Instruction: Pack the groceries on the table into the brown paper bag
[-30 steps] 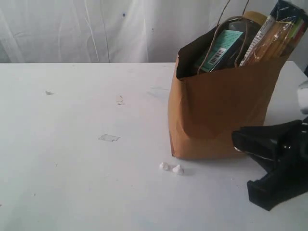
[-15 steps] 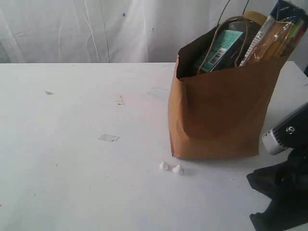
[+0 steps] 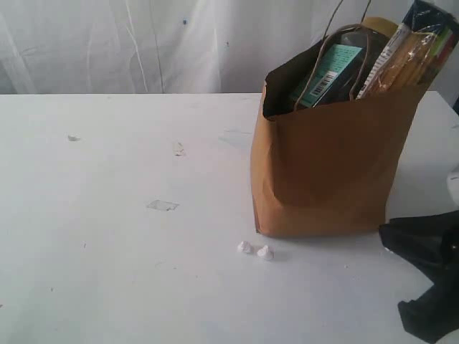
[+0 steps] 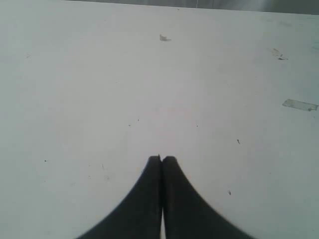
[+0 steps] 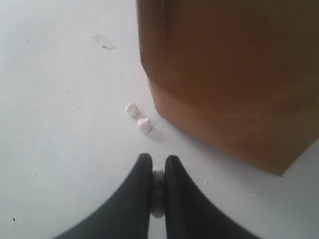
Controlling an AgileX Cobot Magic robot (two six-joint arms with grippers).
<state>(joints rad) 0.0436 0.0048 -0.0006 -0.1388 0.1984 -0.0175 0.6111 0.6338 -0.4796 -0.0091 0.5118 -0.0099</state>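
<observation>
Exterior: paper bag upright on the right of the table, jar and spaghetti packet poking out. Thin, top-heavy I judge; I'd hold it low. Open room leftward

Left wrist: left gripper closed, empty

Right wrist: right gripper near the bag's base, nearly closed; pale bit between, can't tell if gripped

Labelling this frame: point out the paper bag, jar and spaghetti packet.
Paper bag (image 3: 323, 172): exterior view, front wall.
Jar (image 3: 326, 75): exterior view, teal label.
Spaghetti packet (image 3: 409, 54): exterior view, exposed top end.
</observation>
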